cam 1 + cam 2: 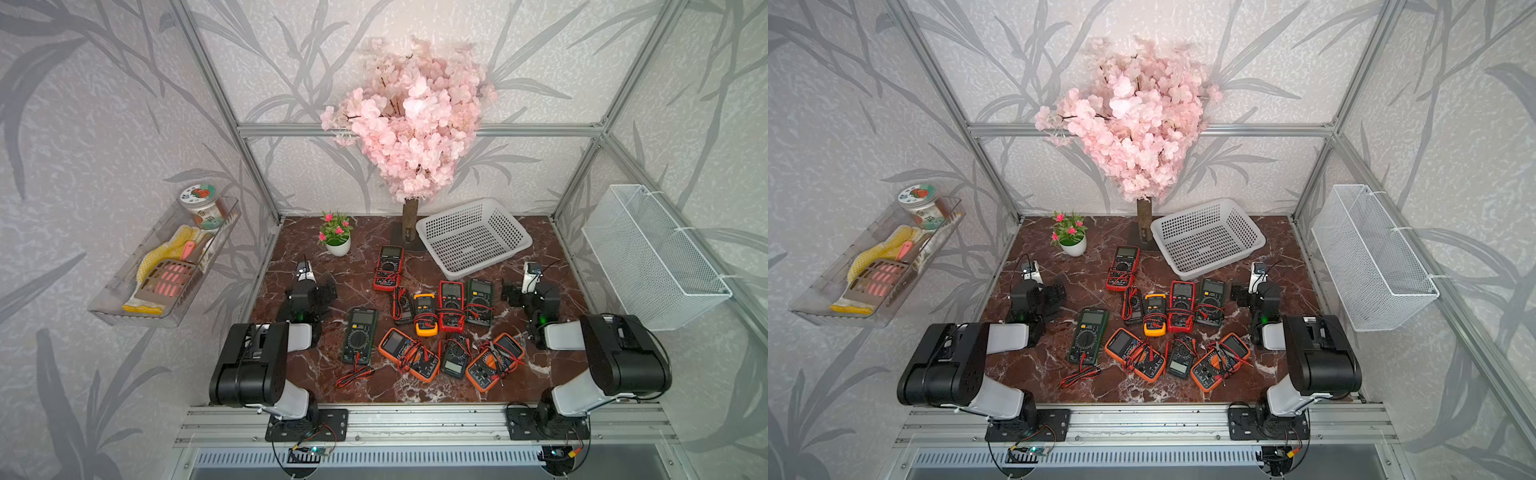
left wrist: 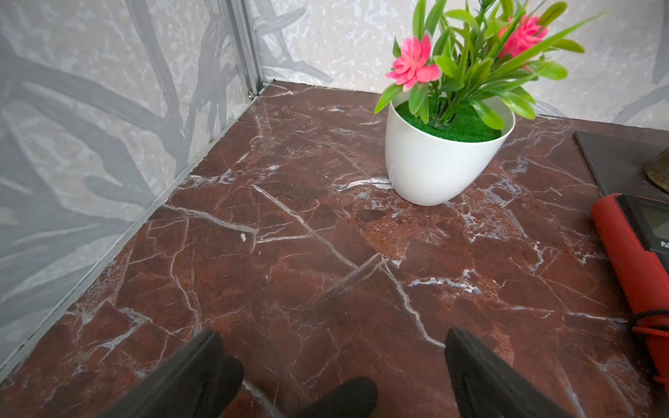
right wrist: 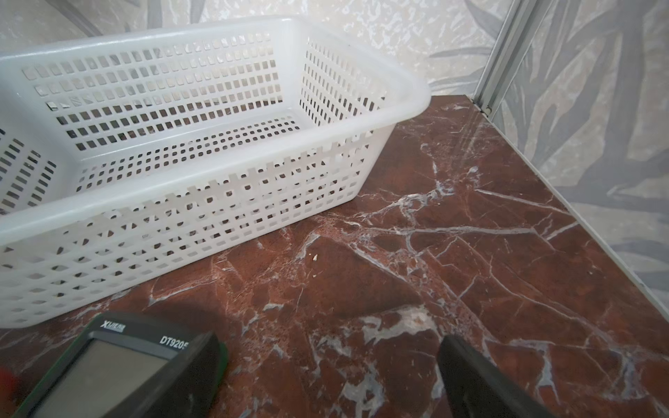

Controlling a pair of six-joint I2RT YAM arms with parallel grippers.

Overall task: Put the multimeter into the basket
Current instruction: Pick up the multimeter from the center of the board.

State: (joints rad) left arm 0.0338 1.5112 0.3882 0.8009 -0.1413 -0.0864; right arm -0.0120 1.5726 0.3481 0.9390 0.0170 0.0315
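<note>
Since both claws stood wide open and held nothing, the choice before me was only which arm to send, and at which meter. Nearest my side of the table [image 1: 316, 370] lay the front row, an orange meter [image 1: 409, 355] among them, tangled in leads and well apart from either claw.

Farther in, the green meter [image 1: 480, 301] lay just beside the right claw [image 3: 331, 347], off to that claw's left. In the right wrist view the left finger covered part of its screen end, and I could see both fingers. Its long axis ran near to far, roughly in line with the way the claw pointed, screen end toward the basket. I judged the claw would need to shift left and close across the narrow width rather than turn.

The left claw [image 2: 333, 343] faced bare table, with the red meter [image 2: 630, 260] off to its right and clearly farther from it.

Farthest back, the basket [image 1: 471, 241] sat empty, beyond the right claw and a little to its left. That put the right arm nearer both meter and basket.
</note>
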